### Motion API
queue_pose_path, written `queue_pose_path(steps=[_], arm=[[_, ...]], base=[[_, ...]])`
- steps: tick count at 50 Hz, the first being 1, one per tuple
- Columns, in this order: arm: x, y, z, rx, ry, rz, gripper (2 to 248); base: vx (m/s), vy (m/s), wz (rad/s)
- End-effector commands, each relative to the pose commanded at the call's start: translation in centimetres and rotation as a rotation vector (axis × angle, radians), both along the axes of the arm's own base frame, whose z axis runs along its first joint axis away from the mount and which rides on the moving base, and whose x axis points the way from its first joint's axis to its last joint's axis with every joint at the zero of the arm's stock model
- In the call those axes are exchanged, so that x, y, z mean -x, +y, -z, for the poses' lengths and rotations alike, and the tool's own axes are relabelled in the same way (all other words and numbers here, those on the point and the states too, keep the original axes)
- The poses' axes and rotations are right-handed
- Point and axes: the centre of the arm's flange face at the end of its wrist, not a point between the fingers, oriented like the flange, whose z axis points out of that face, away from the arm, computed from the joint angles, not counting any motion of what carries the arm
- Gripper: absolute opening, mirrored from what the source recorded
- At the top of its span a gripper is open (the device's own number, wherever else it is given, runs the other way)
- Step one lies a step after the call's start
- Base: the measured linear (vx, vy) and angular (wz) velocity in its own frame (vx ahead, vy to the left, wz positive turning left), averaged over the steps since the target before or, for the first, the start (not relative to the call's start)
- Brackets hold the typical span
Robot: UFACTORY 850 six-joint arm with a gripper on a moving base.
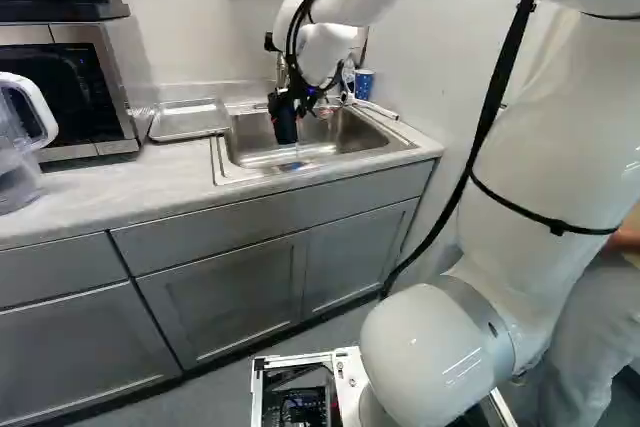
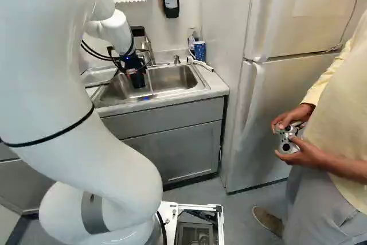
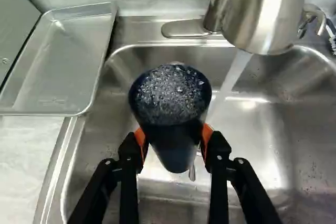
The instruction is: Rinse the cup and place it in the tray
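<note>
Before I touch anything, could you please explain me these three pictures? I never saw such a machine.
It is one white robot arm. Two pictures look past it from the moving base, one from its left and one from its right; the third looks along its gripper from the wrist. The two fingers hold a dark cup, full of bubbly water, over the sink. Water runs from the tap beside it. A metal tray lies next to the basin.

Two cups [image 3: 170, 98] — one tray [image 3: 63, 61], one faucet [image 3: 262, 11]
</note>
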Motion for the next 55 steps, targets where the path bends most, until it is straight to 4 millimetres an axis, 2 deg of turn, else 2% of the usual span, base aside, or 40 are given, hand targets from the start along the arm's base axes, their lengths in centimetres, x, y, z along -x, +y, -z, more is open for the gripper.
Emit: queue_pose_path(steps=[14, 55], arm=[[1.5, 2.0, -1.6, -0.010, -0.030, -0.047, 120], [2.5, 2.2, -7.0, -0.050, -0.207, -0.036, 120]], base=[[0.000, 0.000, 0.000], [0.000, 0.000, 0.000]])
